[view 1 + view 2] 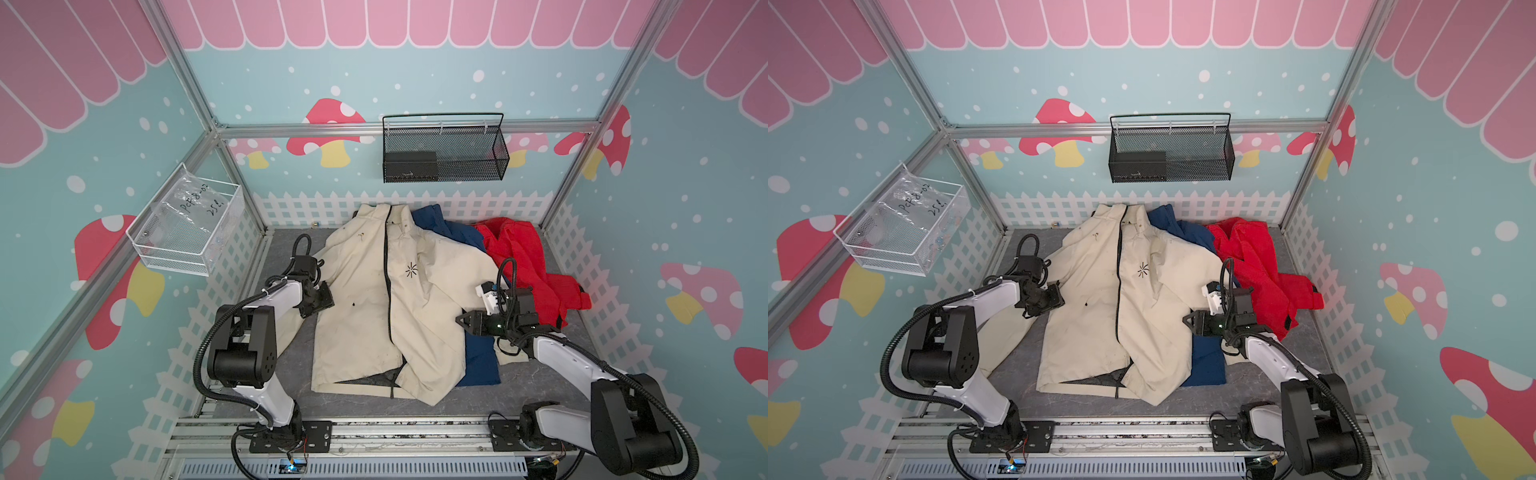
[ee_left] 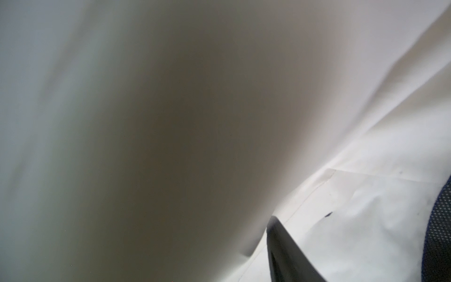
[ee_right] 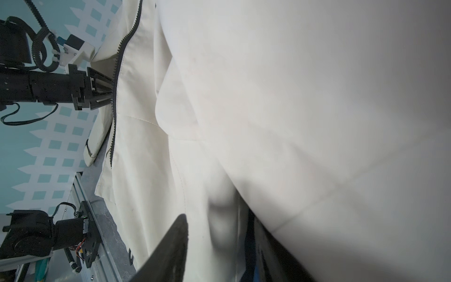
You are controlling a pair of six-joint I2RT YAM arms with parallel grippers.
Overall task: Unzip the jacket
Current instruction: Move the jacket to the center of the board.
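Jacket (image 1: 353, 332): smooth, creased cream cloth, black toothed zipper (image 1: 388, 291), draped partly over blue garment (image 1: 482, 361). Right gripper (image 1: 461, 322) beside that garment, left gripper (image 1: 322, 301) opposite, both touching cream cloth; right jaws about half open; can't tell left jaw width.

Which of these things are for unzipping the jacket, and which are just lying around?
For the job:
- cream fabric jacket
- its dark zipper
- left tool, at the jacket's edge
- right tool, at the jacket's other side

Just lying about:
- blue cloth garment
- red cloth garment
- black mesh basket on the wall
- white wire basket holding a clear plastic bag
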